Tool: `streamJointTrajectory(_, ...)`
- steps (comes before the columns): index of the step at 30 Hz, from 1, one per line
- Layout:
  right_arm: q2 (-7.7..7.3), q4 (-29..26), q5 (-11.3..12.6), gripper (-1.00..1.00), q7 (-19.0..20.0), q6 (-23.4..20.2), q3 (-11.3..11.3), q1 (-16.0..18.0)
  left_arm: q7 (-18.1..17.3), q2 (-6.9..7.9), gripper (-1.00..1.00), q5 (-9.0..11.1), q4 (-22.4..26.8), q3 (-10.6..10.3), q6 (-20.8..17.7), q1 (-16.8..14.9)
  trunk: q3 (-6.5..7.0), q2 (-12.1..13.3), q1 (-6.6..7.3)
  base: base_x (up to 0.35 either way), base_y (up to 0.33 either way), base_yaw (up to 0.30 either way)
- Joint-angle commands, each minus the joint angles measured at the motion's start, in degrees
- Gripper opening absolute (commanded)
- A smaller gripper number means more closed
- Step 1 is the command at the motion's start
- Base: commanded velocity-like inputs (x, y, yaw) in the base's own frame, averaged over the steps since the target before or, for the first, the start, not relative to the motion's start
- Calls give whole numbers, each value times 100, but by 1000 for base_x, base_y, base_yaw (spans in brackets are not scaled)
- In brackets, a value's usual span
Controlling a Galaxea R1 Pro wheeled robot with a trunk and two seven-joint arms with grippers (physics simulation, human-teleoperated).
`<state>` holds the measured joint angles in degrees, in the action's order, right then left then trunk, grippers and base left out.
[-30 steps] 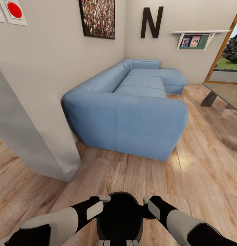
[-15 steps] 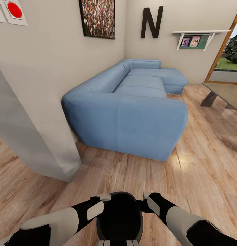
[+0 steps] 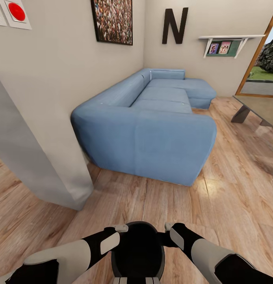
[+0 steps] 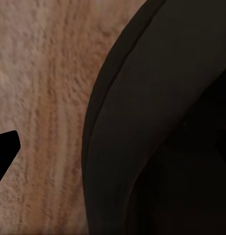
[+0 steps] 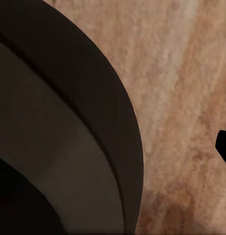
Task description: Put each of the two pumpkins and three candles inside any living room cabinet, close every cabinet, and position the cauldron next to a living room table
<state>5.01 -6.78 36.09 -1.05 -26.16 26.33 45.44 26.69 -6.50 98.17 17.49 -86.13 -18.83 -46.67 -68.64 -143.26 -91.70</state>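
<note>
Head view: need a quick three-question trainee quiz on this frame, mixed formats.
1. True or false: the black cauldron already stands right beside the table.
2. Multiple choice: in the head view, where does the table show relative to the blue sofa? A) to the robot's left of it B) to the robot's right of it C) on top of it
3. Fill in: the big black letter above the sofa is ___.

Key: 1 false; 2 B; 3 N.
</note>
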Motion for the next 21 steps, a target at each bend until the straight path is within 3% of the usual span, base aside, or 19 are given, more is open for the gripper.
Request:
streamJointTrajectory(1, 3, 5, 2, 100, 0, -9, 2, 0, 1, -2, 100, 0, 2, 0, -12, 0, 0, 0, 0, 0, 0, 0)
streamJointTrajectory(8, 6, 24, 7, 100, 1, -47, 4, 0, 3, -54, 100, -8, 0, 0, -40, 0, 0, 0, 0, 0, 0, 0)
streamJointTrajectory(13, 9, 27, 12, 100, 1, -411, -3, 0, 3, -61, 100, -9, -5, 0, -49, 0, 0, 0, 0, 0, 0, 0)
streamJointTrajectory(21, 57, 106, 8, 100, 0, -517, -5, -6, 3, -62, 100, -10, -70, -11, -51, 0, 0, 0, 0, 0, 0, 0)
